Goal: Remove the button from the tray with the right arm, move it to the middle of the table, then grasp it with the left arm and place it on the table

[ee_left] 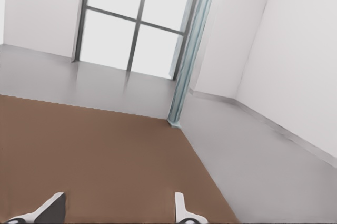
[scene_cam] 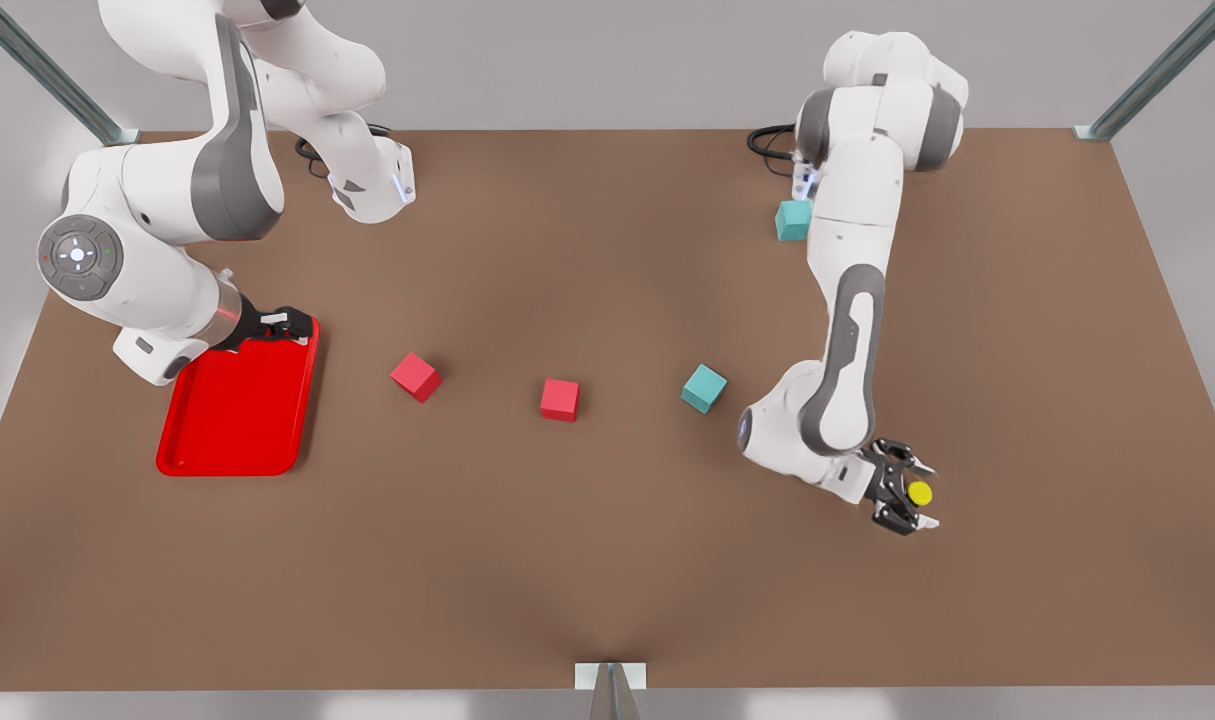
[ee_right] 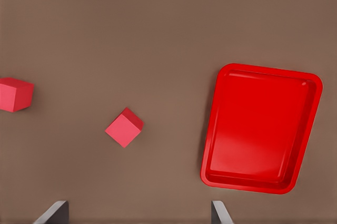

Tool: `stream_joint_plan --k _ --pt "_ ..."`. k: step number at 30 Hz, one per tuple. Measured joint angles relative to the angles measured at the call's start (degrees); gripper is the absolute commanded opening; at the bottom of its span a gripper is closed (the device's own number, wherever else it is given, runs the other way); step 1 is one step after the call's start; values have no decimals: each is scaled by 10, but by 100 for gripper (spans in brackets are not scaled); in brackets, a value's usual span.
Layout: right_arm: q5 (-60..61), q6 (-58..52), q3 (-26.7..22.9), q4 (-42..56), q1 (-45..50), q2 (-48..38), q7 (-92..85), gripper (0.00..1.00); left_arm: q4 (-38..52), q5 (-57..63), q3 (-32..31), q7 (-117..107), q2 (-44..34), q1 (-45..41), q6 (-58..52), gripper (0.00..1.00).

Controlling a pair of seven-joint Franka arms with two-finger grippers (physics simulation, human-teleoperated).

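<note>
the tray [scene_cam: 237, 412] lies flat on the table [scene_cam: 567, 560] with nothing in it; seen from the right wrist camera, its red floor [ee_right: 258, 124] is bare. the right gripper [scene_cam: 287, 325] hangs over the tray's far rim, at the corner that faces the middle of the table, and its fingers [ee_right: 218, 213] stand wide apart with nothing between them.

the button [scene_cam: 919, 492] is far from the tray, well across the table towards the front view's right. it sits at the left gripper [scene_cam: 929, 495], its yellow cap turned up towards the front camera. whether that gripper clamps the button or merely stands around it cannot be told. from the left wrist camera, the left gripper [ee_left: 118, 211] looks out across bare tabletop towards a table corner.

between the tray and the button runs a loose row of cubes. a red cube [scene_cam: 416, 376] lies nearest the tray, then a second red cube [scene_cam: 559, 399], then a teal cube [scene_cam: 704, 388]. another teal cube [scene_cam: 793, 220] sits further back, beside the left arm's base. the right wrist camera shows the nearer red cube [ee_right: 124, 127] beside the tray and the second one [ee_right: 15, 94] further off.
</note>
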Motion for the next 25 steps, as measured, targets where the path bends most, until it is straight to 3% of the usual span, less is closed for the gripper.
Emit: stream_joint_plan --k 2,4,7,9,11,13,15,25 --pt "-3 0 0 0 0 0 0 100 11 -197 -4 115 -85 -28 -25 100" --pt "-5 0 0 7 -1 0 -1 100 114 -421 36 246 -124 -21 -111 100" --pt "-5 -4 -4 51 -17 0 -6 100 258 -590 72 431 -146 29 -255 100" --pt "-5 -6 -4 69 -27 0 -10 100 289 -621 67 539 -183 32 -326 100" --pt "-5 -6 -4 81 -28 0 -13 100 283 -616 -22 637 -212 84 -368 100" --pt "-5 -7 -5 84 -26 0 -16 100 176 -598 -117 727 -283 150 -369 100" --pt "-6 -7 -5 85 -25 0 -18 100 75 -583 -162 815 -340 197 -345 100" --pt "-7 -9 -5 85 -25 1 -27 100 38 -567 -178 1136 -366 209 -297 100"
